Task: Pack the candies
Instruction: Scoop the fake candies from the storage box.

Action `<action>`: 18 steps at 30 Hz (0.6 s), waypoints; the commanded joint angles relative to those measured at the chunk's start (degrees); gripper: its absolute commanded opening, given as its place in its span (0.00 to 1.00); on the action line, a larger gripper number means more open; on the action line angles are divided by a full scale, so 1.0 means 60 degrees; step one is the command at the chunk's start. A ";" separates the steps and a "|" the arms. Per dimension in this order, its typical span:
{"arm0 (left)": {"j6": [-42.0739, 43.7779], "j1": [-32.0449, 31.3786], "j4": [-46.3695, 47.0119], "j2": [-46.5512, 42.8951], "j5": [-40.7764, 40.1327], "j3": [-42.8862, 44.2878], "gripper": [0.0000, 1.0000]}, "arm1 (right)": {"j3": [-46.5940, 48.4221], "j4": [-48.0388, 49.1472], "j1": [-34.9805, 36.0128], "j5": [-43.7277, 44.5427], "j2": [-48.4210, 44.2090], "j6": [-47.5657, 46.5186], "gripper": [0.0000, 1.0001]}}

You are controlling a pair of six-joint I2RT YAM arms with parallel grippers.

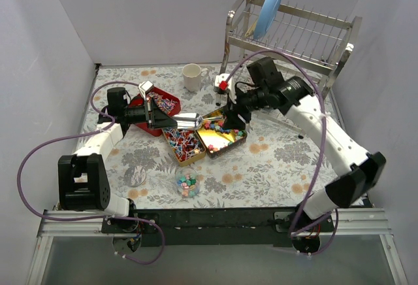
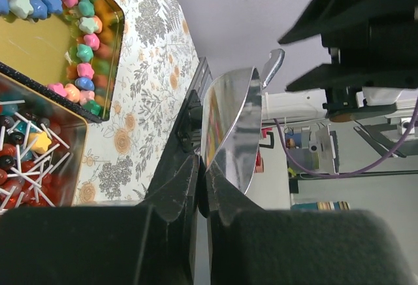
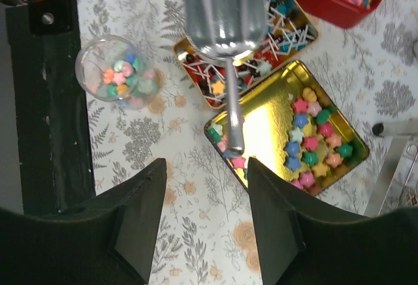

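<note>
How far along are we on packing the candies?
Done: a clear cup near the front edge already holds some pastel star candies. In hand: the left end effector is shut on the metal scoop, which looks empty; the right end effector hangs open over the gold tray. Left: many stars lie in that tray, and the lollipops and the sweets in the red tray look untouched.

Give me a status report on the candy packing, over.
Left fingers shut on metal scoop. Right fingers open, just short of its handle. Star candies in gold tray, some in glass jar. Nothing blocking the jar.
</note>
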 commanded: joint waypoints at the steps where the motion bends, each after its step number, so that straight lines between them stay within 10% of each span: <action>1: -0.0235 -0.0030 0.0331 -0.0163 0.0418 -0.0183 0.00 | -0.1575 0.3071 0.0436 -0.0963 -0.1321 -0.0133 0.60; 18: -0.0323 -0.0016 0.0390 0.0100 0.0448 -0.0023 0.00 | -0.2060 0.3863 0.0524 -0.0537 -0.0560 -0.0412 0.57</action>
